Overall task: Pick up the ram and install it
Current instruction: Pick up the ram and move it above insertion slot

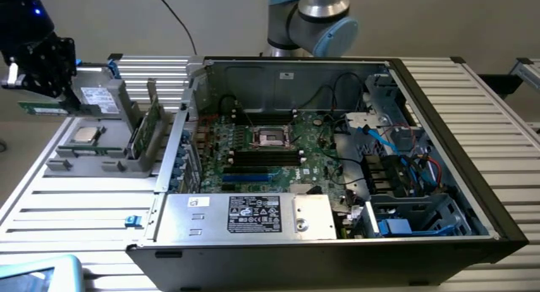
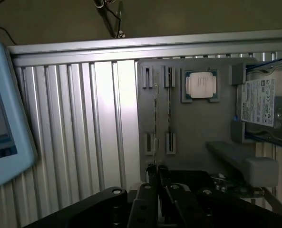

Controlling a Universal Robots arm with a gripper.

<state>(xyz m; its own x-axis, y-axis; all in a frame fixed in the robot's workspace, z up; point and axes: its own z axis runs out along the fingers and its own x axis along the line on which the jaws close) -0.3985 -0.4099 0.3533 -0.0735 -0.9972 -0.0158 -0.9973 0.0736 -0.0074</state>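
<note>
the gripper [image 1: 48, 96] hangs at the exterior view's far left, above the grey parts holder [image 1: 93, 162]. its jaws are pinched narrow on the ram [image 1: 42, 107], a thin green stick that lies level under them and clear of the holder. in the wrist view the dark fingers [image 2: 145, 202] sit close together over one end of the holder.

one other memory stick stands on edge in the holder. just beside it lie a square silver processor chip [image 1: 85, 135] and a grey drive [image 1: 101, 97] with a white label.

the open computer case [image 1: 439, 115] lies on the slatted metal table [image 1: 76, 210], to the exterior view's right of the holder. between the ram and the motherboard's black memory slots [image 1: 265, 157] stand an upright green circuit card and the case's side wall [image 1: 173, 153]. the slots lie just beside the processor socket [image 1: 272, 137], with loose cables [image 1: 380, 137] to the exterior view's right and the power supply [image 1: 253, 213] nearer the camera. a pale blue screen [image 2: 3, 118] rests on the table well away from the case.
</note>
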